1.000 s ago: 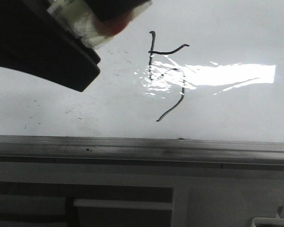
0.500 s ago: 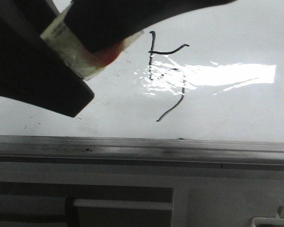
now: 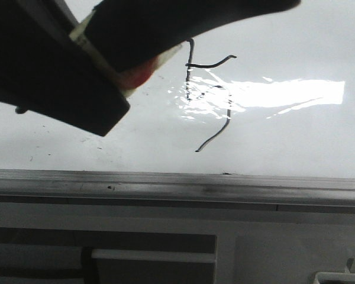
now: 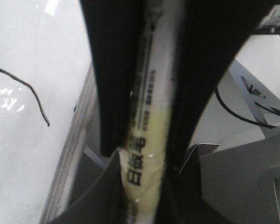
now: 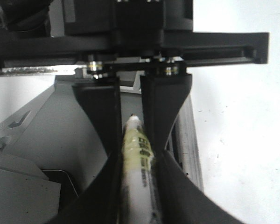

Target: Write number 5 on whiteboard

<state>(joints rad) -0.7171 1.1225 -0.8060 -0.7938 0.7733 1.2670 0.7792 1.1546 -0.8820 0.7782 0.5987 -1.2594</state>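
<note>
The number 5 (image 3: 229, 115) is drawn in thin black strokes on the whiteboard (image 3: 296, 136), partly in the glare; its tail also shows in the left wrist view (image 4: 35, 100). A marker (image 3: 139, 74) wrapped in yellowish tape with a red part is held up at the left of the 5, above the board, between two dark grippers. My left gripper (image 4: 142, 163) is shut on the marker (image 4: 151, 93). My right gripper (image 5: 137, 156) is shut on the same marker (image 5: 140, 140), facing the left gripper. The marker's tip shows in the right wrist view.
The board's grey metal rim (image 3: 177, 184) runs across the near side. Below it lies a grey panel with recesses (image 3: 254, 248). A black cable (image 4: 238, 116) hangs beside the panel in the left wrist view.
The upper gripper has come down over the marker and now covers most of it. The lower gripper and marker shifted slightly. The 5 is unchanged.
</note>
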